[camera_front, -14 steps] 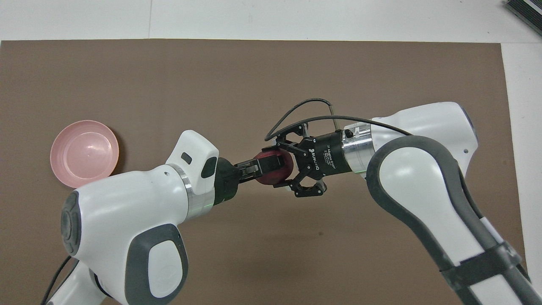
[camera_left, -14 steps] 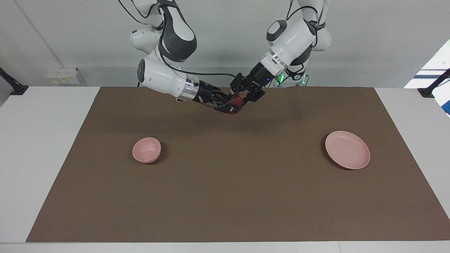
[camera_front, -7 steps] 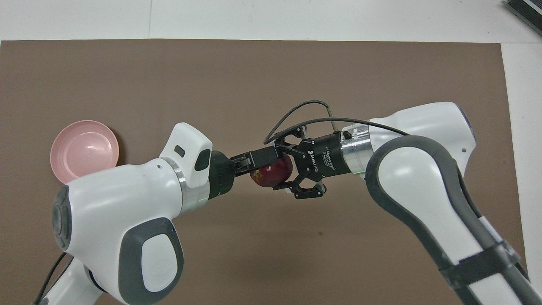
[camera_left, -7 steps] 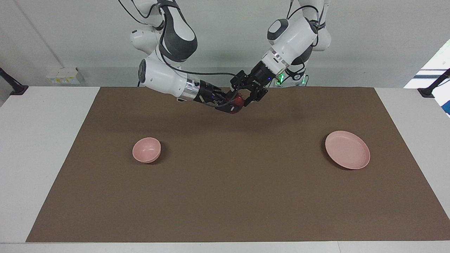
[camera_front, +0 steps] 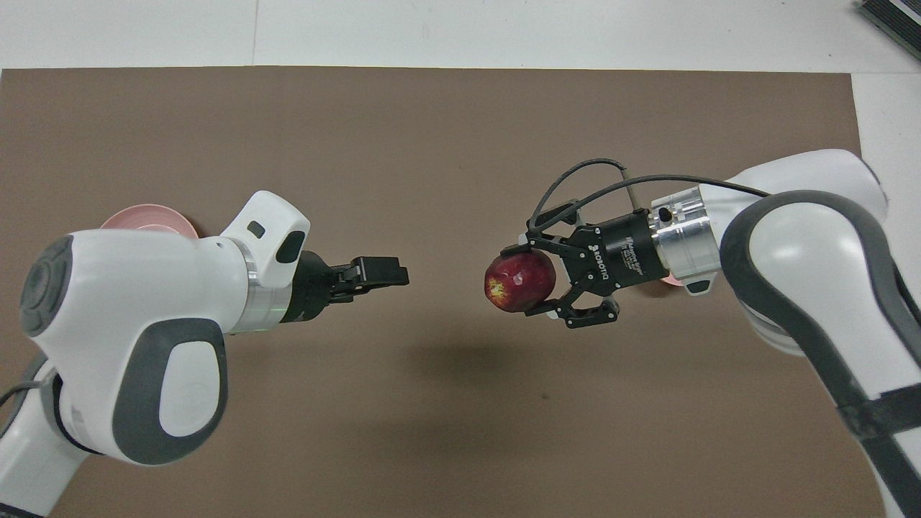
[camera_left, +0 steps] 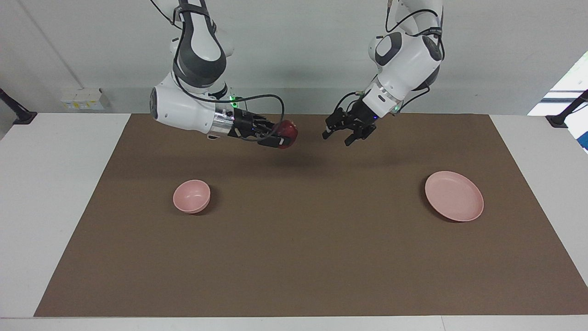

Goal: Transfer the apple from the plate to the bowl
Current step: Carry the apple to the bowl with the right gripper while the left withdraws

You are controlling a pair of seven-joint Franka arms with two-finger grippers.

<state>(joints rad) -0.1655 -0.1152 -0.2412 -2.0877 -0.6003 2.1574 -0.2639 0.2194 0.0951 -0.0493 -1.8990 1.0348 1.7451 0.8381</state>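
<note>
The right pincer (camera_left: 281,136) is gripping the apple (camera_left: 287,130) in the air. The left pincer (camera_left: 345,136) is hanging wide open. The plate (camera_left: 454,196) is bare, the bowl (camera_left: 191,196) is waiting.

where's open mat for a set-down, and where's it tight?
The brown mat lies bare from bowl to plate, and in the whole strip farther from the robots than both. The bowl's inside is bare too. Tight only in the air over the mat between bowl and plate: the right hand holds the apple there, with the open left hand close beside it.
</note>
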